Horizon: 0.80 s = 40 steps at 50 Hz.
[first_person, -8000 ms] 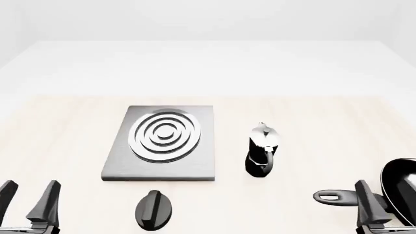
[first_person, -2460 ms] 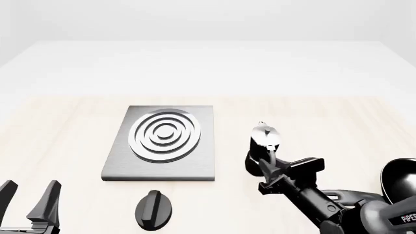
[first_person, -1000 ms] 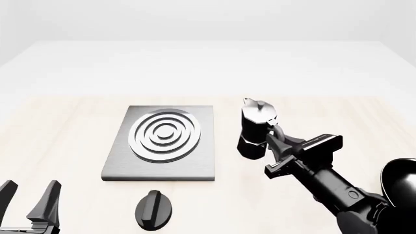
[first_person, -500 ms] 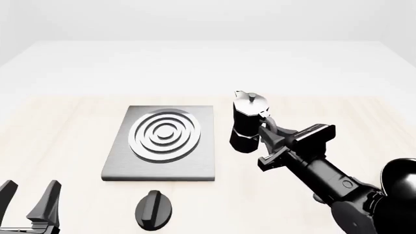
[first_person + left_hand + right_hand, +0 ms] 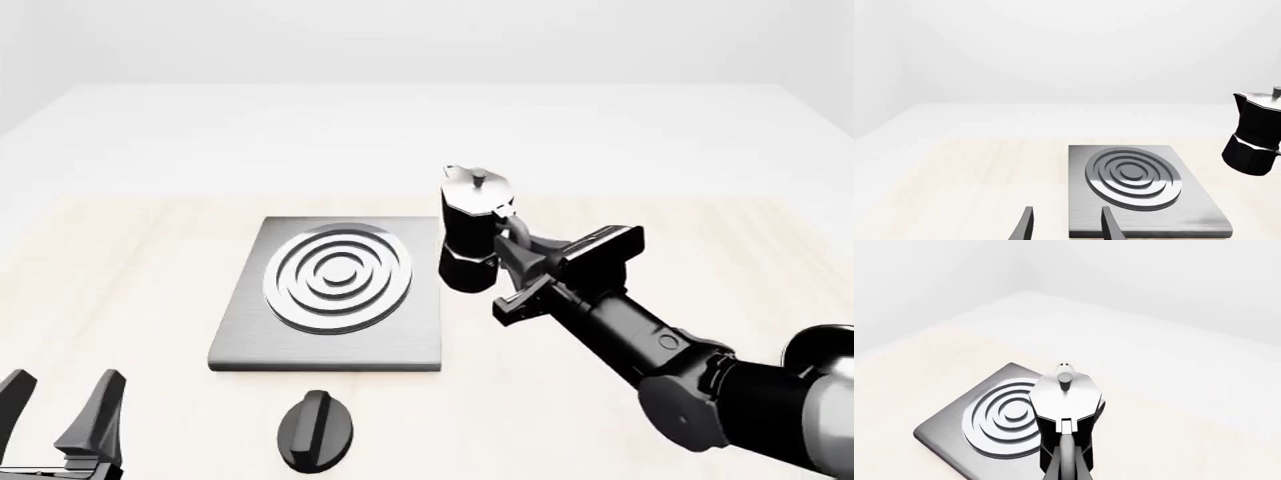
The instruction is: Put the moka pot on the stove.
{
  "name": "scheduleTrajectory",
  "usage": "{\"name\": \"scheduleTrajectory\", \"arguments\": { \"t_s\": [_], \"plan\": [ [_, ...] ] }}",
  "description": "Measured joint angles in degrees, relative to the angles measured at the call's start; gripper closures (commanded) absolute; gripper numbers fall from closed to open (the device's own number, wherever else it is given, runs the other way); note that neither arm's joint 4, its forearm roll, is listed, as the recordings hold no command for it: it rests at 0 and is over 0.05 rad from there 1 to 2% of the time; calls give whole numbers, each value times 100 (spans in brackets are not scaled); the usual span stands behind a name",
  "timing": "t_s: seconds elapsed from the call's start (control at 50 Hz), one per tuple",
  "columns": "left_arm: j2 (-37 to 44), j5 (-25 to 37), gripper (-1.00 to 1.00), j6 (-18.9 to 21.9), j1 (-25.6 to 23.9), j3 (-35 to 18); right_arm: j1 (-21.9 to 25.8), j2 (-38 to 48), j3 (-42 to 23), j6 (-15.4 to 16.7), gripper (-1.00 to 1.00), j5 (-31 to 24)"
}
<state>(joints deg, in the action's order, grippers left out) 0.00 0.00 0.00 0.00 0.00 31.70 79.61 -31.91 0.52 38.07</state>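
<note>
The moka pot point(image 5: 470, 235), black with a silver lid, hangs in the air upright at the stove's right edge. My right gripper point(image 5: 515, 252) is shut on its black side handle. The stove point(image 5: 334, 348) is a grey plate with silver burner rings, lying flat left of the pot. In the right wrist view the pot's lid point(image 5: 1064, 396) sits just ahead of my gripper point(image 5: 1065, 466), with the stove point(image 5: 947, 434) below and beside it. My left gripper point(image 5: 60, 410) is open and empty at the near left. Its view shows its fingers point(image 5: 1026, 226), the stove point(image 5: 1201, 212) and the pot point(image 5: 1254, 142).
A black oval knob point(image 5: 318, 430) lies on the table in front of the stove. Part of a black frying pan point(image 5: 825, 348) shows at the right edge behind my right arm. The light wooden table point(image 5: 134, 260) runs left of the stove.
</note>
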Motion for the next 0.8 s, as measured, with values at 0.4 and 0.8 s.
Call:
{"name": "scheduleTrajectory", "arguments": {
  "t_s": [0.4, 0.8],
  "plan": [
    [0, 0, -100, 0, 0, 0, 261, 308, -597, 54, 100, -128],
    [0, 0, -100, 0, 0, 0, 509, 759, -1129, 45, 100, -152]
  ]
}}
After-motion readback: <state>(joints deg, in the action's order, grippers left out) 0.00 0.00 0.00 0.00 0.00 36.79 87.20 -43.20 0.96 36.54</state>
